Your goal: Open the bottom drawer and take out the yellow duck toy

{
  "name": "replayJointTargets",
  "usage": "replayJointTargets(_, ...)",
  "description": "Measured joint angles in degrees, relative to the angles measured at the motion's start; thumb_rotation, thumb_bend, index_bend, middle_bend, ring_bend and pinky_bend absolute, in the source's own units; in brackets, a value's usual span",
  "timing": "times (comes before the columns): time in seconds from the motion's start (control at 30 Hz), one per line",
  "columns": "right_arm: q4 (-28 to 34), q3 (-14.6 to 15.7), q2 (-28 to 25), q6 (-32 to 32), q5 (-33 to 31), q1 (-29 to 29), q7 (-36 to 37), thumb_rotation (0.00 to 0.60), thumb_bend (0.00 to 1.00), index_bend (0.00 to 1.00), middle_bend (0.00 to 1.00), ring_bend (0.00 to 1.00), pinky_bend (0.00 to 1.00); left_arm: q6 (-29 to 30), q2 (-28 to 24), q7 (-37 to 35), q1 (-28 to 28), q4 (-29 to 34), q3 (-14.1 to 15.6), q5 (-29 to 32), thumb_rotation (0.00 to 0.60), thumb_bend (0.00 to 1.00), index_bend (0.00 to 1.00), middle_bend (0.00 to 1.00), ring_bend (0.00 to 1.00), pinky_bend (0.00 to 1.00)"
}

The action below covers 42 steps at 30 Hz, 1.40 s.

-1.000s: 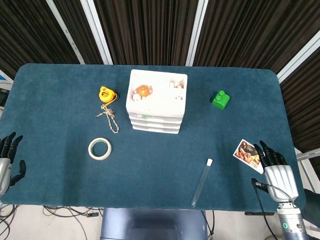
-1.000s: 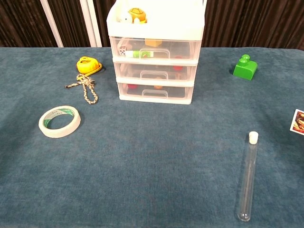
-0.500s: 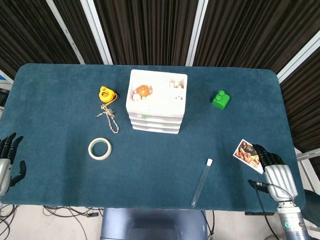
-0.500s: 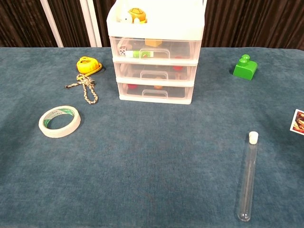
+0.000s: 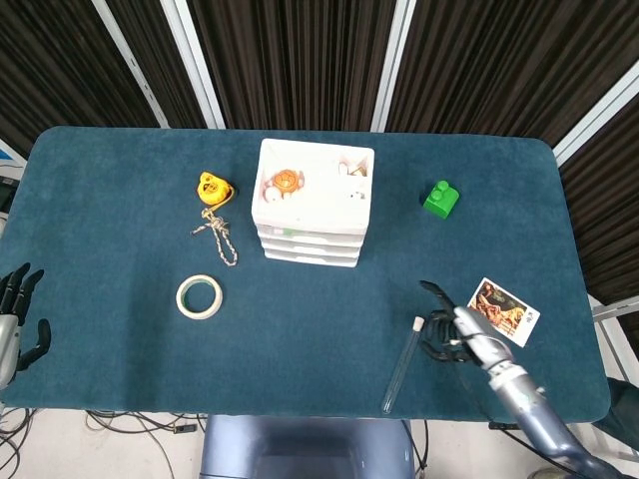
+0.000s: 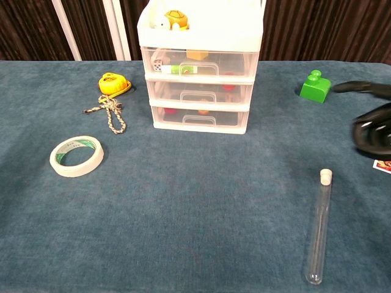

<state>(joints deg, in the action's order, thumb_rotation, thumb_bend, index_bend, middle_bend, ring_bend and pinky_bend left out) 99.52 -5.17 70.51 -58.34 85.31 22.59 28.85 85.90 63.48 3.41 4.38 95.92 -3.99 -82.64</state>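
The job has hardly begun. The white drawer box [image 6: 199, 73] sits at the back middle of the blue surface [image 5: 300, 329], and its bottom drawer [image 6: 200, 118] is shut, w/ its handle untouched. The yellow duck toy should be in that drawer, but thru the cloudy front only small red and orange bits show, so I can't tell which is the duck. The right hand [image 5: 451, 332] is over the surface near the front right, just beside the top of the glass tube [image 5: 401, 365], w/ its fingers apart and holding nothing. It is well apart from the drawers. The left hand [image 5: 14, 324] sits at the far left edge, fingers apart, also holding nothing. Left to do: reach the bottom drawer, pull it open, find the duck, lift it out. A tape roll [image 5: 200, 296], a rope [image 5: 217, 235], a green block [image 5: 439, 198] and a picture card [image 5: 502, 309] lie around and aren't needed.
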Motion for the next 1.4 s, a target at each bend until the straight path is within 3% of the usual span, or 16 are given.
replayJointTargets(0.37, 1.06, -3.96, 12.13, 7.75, -11.33, 7.46, -7.35, 0.600, 0.52, 0.06, 0.79, 0.81, 0.92, -0.70, -0.40, -1.54, 0.08, 0.09, -0.46, 1.22, 0.600, 0.58, 0.04, 0.00, 0.00, 0.00)
replayJointTargets(0.8, -7.61, -9.63, 29.35, 8.79, -28.23, 14.72, -17.58, 0.600, 0.57, 0.05, 0.82, 0.84, 0.93, -1.68, -0.97, -3.00, 0.31, 0.78, -0.95, 2.59, 0.600, 0.58, 0.04, 0.00, 0.00, 0.00)
replayJointTargets(1.0, -11.92, -12.46, 34.30, 8.39, -37.66, 17.74, -22.68, 0.600, 0.57, 0.06, 0.82, 0.84, 0.94, -2.07, -1.10, -3.04, 0.42, 1.12, -0.91, 2.80, 0.600, 0.58, 0.04, 0.00, 0.00, 0.00)
replayJointTargets(1.4, -21.62, -15.61, 39.87, 11.89, -43.40, 22.30, -25.06, 0.600, 0.58, 0.04, 0.88, 0.89, 0.97, -2.73, -1.24, -2.69, 0.56, 1.60, -1.01, 3.79, 0.600, 0.58, 0.04, 0.00, 0.00, 0.00)
